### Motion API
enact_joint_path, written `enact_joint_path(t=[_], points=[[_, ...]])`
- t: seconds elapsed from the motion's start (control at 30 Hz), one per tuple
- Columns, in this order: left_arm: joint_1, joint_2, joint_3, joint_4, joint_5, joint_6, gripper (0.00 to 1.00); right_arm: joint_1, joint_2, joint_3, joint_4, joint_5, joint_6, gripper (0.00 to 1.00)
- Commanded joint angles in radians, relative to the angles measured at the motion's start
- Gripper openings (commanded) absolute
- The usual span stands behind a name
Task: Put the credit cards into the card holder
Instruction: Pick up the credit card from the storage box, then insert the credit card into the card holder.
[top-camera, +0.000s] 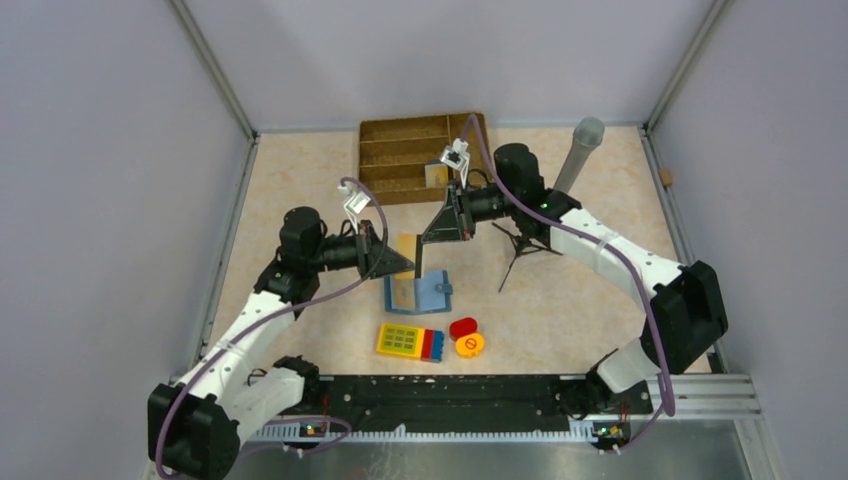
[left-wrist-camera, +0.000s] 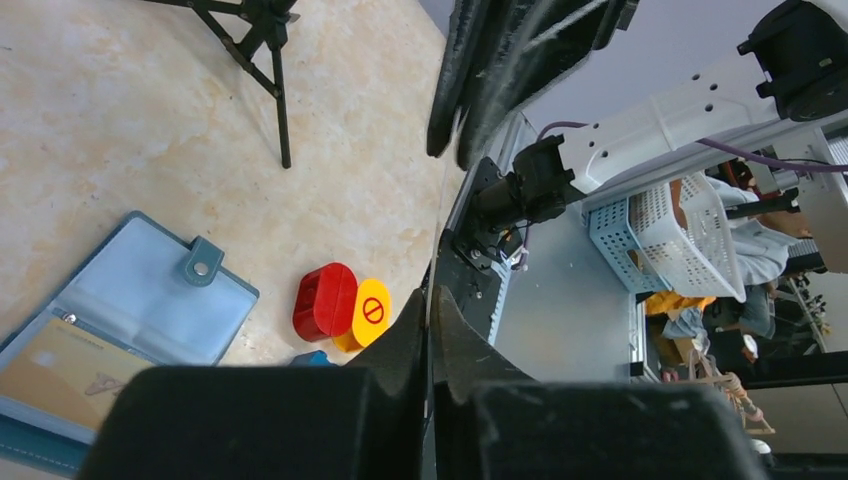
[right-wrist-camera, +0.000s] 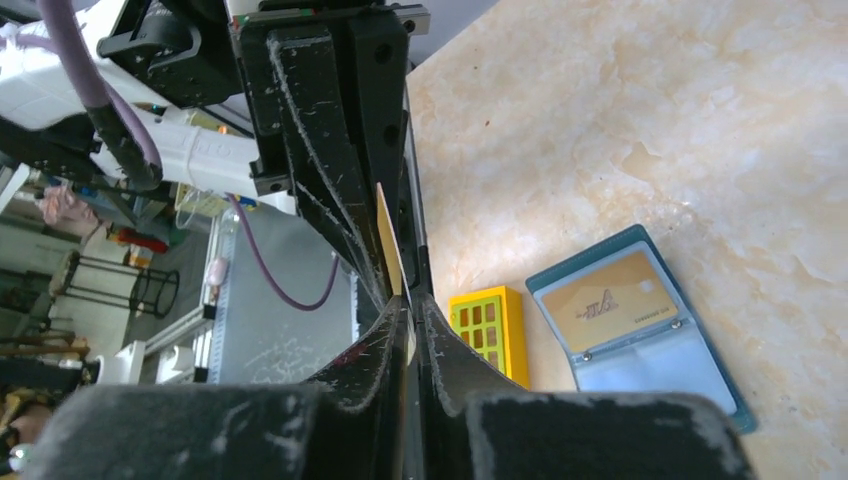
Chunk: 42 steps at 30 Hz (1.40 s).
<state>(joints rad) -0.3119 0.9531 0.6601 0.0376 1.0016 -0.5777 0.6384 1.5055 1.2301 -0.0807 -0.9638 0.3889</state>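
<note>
left gripper (left-wrist-camera: 432, 300) and right gripper (right-wrist-camera: 408, 305) both clamp one tan card (right-wrist-camera: 388, 235), card holder (right-wrist-camera: 655, 368) open below them (second card (right-wrist-camera: 600, 300) already pocketed); if either pulls before the other releases, it may bend or flick away.

Approach to the card holder (top-camera: 432, 293) from 12 o'clock was blocked. Left gripper (top-camera: 408, 268) and right gripper (top-camera: 428, 238) sat tip to tip above it, both clamped on one tan credit card (top-camera: 407, 247). 6 o'clock was tight, with the keypad block (top-camera: 410, 342), red piece (top-camera: 463, 326) and yellow disc (top-camera: 470, 345) near. Tripod (top-camera: 520, 250) stood at 3 o'clock, bare surface (top-camera: 560, 310) between. 9 o'clock was open surface to the wall. Wicker tray (top-camera: 395, 150) and grey tube (top-camera: 580, 150) stood well back, 12 to 2 o'clock.
</note>
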Motion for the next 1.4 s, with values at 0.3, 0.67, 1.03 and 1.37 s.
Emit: enact_joint_path(t=[0.3, 0.67, 1.03, 1.37], points=[[-0.011, 0.071, -0.164, 0.134, -0.263, -0.192, 0.00, 0.031, -0.079, -0.208, -0.071, 0.554, 0.011, 0.63], [-0.064, 0.336, -0.203, 0.185, -0.412, -0.297, 0.00, 0.316, 0.137, -0.165, -0.211, 1.167, 0.082, 0.63], [-0.089, 0.398, -0.191, 0.061, -0.495, -0.214, 0.00, 0.373, 0.284, -0.094, -0.247, 1.329, 0.123, 0.54], [-0.087, 0.452, -0.207, 0.121, -0.458, -0.217, 0.00, 0.374, 0.322, -0.106, -0.281, 1.399, 0.162, 0.25]])
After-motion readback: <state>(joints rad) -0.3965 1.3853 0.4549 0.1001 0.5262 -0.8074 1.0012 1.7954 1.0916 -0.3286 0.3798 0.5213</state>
